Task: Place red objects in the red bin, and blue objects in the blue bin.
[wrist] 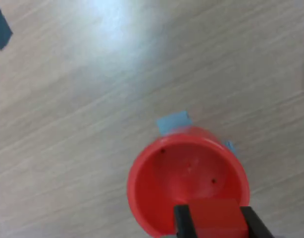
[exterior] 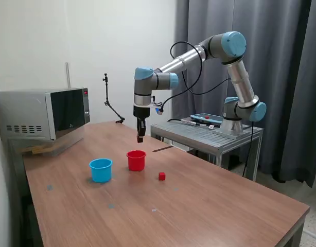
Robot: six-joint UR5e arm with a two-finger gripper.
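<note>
My gripper (exterior: 140, 138) hangs above the red bin (exterior: 136, 160), a small round red cup on the wooden table (exterior: 209, 200). In the wrist view the black fingers (wrist: 180, 220) are shut on a small red cube (wrist: 214, 217), held over the red bin (wrist: 186, 173), whose inside looks empty. A second red cube (exterior: 161, 176) lies on the table toward the exterior view's right of the red bin. The light blue bin (exterior: 101, 170) stands beside the red bin on the exterior view's left. No blue cubes show.
A microwave (exterior: 45, 114) stands at the table's far corner on the exterior view's left. A metal cart (exterior: 207, 135) carrying the arm's base sits behind the table. Bits of blue tape (wrist: 173, 122) mark the tabletop.
</note>
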